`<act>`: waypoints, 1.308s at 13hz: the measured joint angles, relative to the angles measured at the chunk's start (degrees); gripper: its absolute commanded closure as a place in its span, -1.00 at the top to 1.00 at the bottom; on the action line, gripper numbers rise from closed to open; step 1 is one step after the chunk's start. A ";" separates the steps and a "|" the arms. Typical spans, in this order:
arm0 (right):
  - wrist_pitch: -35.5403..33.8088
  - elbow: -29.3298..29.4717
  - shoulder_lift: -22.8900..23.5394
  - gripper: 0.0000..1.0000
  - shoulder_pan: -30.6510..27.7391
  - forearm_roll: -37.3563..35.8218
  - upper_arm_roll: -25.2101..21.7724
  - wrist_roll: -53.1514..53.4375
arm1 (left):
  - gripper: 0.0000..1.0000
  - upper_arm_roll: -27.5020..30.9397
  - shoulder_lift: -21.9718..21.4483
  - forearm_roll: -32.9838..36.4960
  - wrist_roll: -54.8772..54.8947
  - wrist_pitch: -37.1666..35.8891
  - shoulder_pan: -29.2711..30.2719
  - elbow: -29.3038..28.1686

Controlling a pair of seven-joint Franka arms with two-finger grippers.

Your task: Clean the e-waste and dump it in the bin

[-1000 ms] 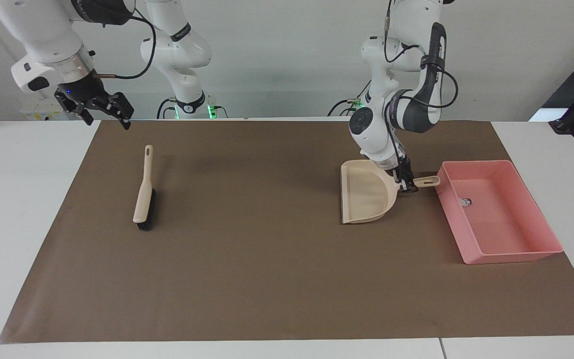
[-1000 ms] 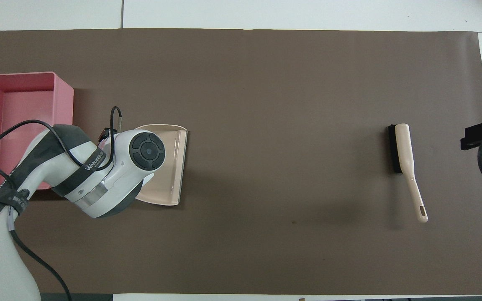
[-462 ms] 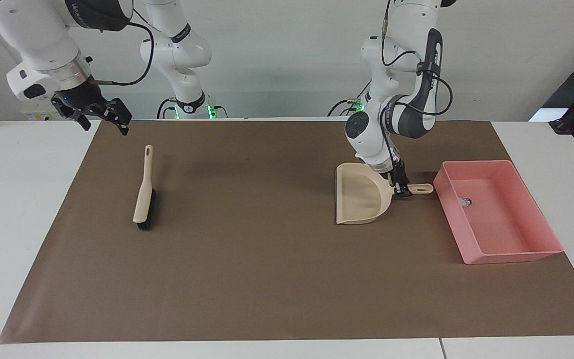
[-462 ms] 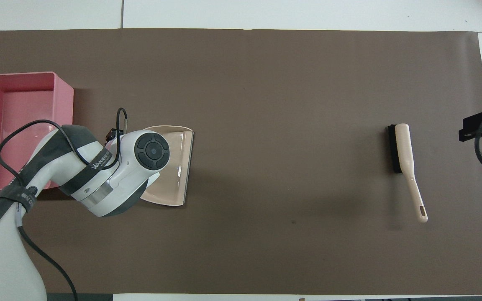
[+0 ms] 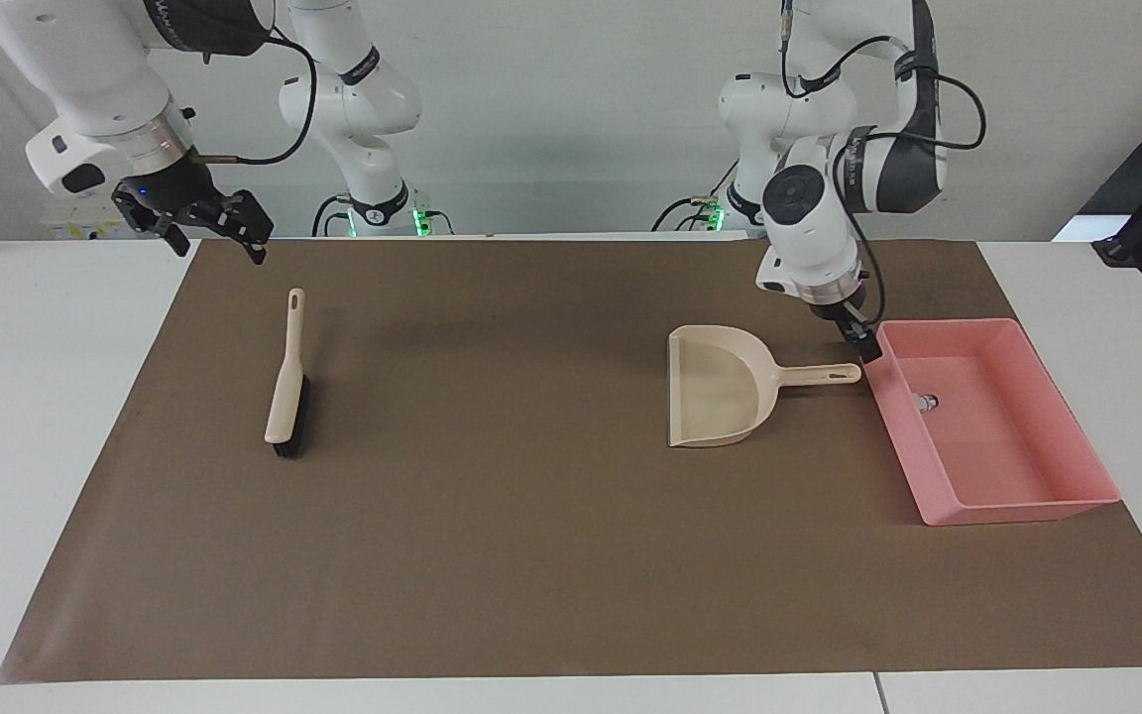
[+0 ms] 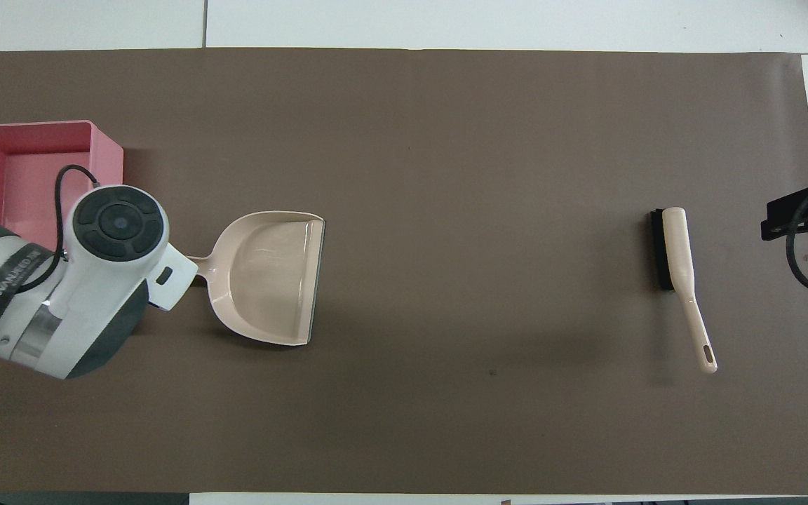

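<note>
The pink bin [image 5: 1027, 508] stands on the mat at the left arm's end, and it also shows in the overhead view [image 6: 106, 151]. One tiny pale piece of e-waste [image 5: 925, 401] lies inside it. The maroon piece is not in view. The beige dustpan [image 5: 715, 392] lies flat on the mat beside the bin with its handle pointing at the bin. My left gripper [image 5: 863, 340] is open and empty, raised just over the handle's end and the bin's near corner. My right gripper [image 5: 214, 226] is open and empty, up in the air over the mat's edge at the right arm's end.
A beige hand brush [image 5: 285, 392] with black bristles lies on the brown mat [image 5: 531, 516] toward the right arm's end; it also shows in the overhead view [image 6: 677, 252]. In the overhead view the left arm's wrist [image 6: 116, 224] covers part of the bin and the dustpan's handle.
My left gripper set the dustpan down flat, let go of its handle, and rose toward the bin. The right gripper shifted only slightly in the air.
</note>
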 measured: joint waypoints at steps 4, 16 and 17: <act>0.00 0.32 0.00 1.00 0.01 -0.01 0.17 -0.93 | 0.95 0.17 -1.02 -4.92 -17.00 -2.17 5.41 -0.01; 0.00 0.54 0.00 1.00 0.01 -0.01 0.19 -0.99 | 0.96 -0.29 1.72 -27.18 -45.84 -10.20 20.51 25.99; 0.00 0.54 0.00 1.00 0.01 -0.01 0.20 -0.99 | 0.96 -0.51 1.85 -27.23 -46.93 -11.04 20.40 27.82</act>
